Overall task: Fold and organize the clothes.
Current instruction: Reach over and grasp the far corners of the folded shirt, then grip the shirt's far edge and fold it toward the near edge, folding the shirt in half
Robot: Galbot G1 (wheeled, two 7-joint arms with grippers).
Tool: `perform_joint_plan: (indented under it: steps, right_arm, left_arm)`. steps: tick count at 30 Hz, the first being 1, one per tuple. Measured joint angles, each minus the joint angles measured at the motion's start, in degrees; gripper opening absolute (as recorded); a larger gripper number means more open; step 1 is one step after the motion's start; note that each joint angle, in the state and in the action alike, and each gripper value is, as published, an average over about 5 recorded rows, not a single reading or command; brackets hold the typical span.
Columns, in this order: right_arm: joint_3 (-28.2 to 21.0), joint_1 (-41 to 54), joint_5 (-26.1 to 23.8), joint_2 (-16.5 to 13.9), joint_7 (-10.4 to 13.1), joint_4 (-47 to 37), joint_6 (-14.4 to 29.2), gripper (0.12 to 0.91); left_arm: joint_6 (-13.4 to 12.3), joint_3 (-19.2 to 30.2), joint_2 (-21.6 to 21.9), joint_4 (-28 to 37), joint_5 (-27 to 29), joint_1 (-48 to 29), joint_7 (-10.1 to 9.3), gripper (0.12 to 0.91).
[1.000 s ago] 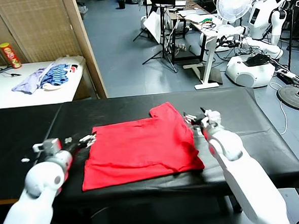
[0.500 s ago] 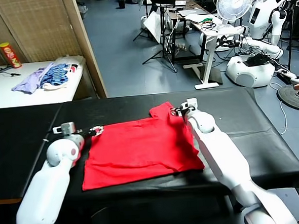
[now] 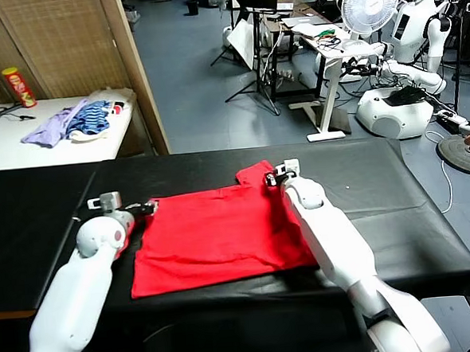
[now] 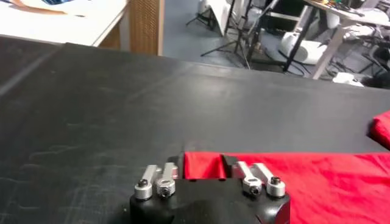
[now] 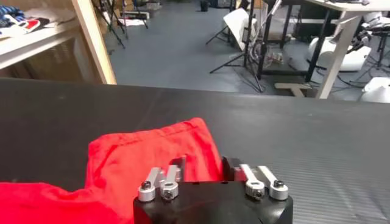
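Shirt [image 3: 223,236] sits spread flat in the middle of the black tabletop [image 3: 396,206], bright red, with one sleeve poking out toward 1 o'clock. Left gripper [image 3: 147,207] is at the shirt's 10 o'clock corner, and its wrist view shows the gripper [image 4: 203,165] closing on a bit of that red edge [image 4: 292,182]. Right gripper [image 3: 272,176] is up at the sleeve, and its own camera shows the gripper [image 5: 203,164] closing on the sleeve fabric [image 5: 152,152] too. Way off at 10 o'clock there's a white table [image 3: 50,151] with a lilac and blue-striped pile [image 3: 68,122] and a red can [image 3: 16,86].
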Motion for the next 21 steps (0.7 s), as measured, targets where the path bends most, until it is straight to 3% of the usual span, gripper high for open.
perform_joint_plan:
  steps: [6, 11, 21]
  right_arm:
    - [1.43, -2.26, 0.95, -1.49, -1.42, 4.19, 3.57, 0.123]
    - [2.78, -5.71, 4.16, -3.94, -2.34, 11.62, 3.02, 0.123]
    - [5.35, -15.77, 10.97, -10.37, 1.07, 29.55, -2.87, 0.123]
  left_arm:
    - [-3.55, -0.46, -0.60, -0.30, 3.99, -0.17, 0.57, 0.126]
    - [-4.49, -1.65, 0.03, -3.01, 3.71, 0.32, 0.33, 0.126]
    - [-3.35, -5.23, 3.86, -15.34, 0.75, 7.76, -0.04, 0.126]
